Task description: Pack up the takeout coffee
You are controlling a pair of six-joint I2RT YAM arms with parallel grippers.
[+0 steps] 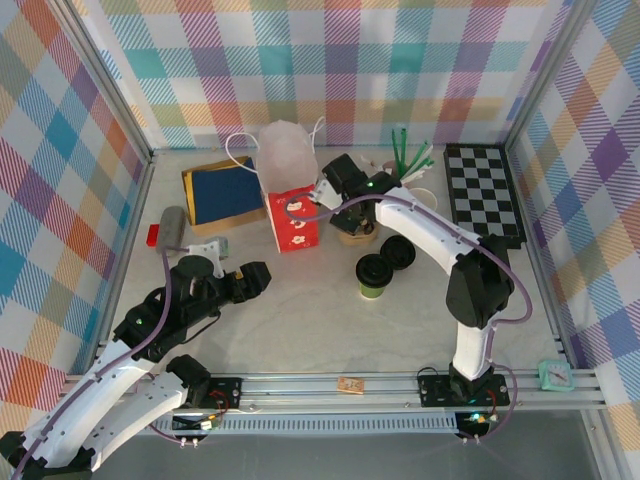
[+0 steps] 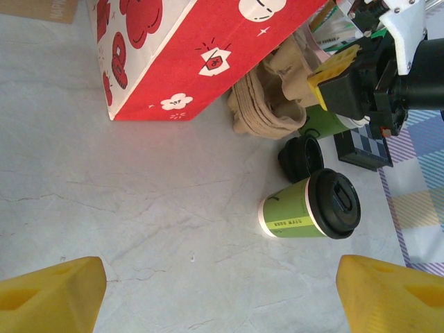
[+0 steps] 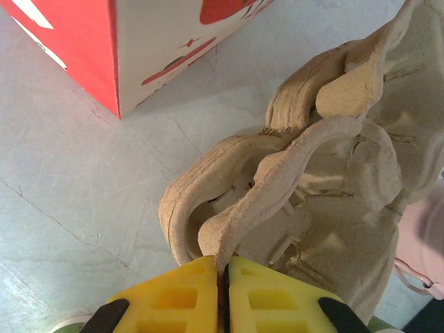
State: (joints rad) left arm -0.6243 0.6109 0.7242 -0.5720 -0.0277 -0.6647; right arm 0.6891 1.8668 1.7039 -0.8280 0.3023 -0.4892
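My right gripper (image 3: 225, 291) pinches the carrier (image 3: 312, 208) by its rim; the carrier's far side runs out of frame. My left gripper (image 2: 222, 295) is spread wide, holding nothing. The coffee (image 2: 312, 206) stands ahead of it, rightward. The bag (image 2: 159, 48) beyond is cut off.

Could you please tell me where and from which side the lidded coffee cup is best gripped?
Grip the lidded coffee cup across its green wall, just below the black lid, which overhangs and would likely stop a slip. Come from the left arm's side: the left gripper is open and faces it with only table between, while the loose lid and cardboard carriers crowd its far side.
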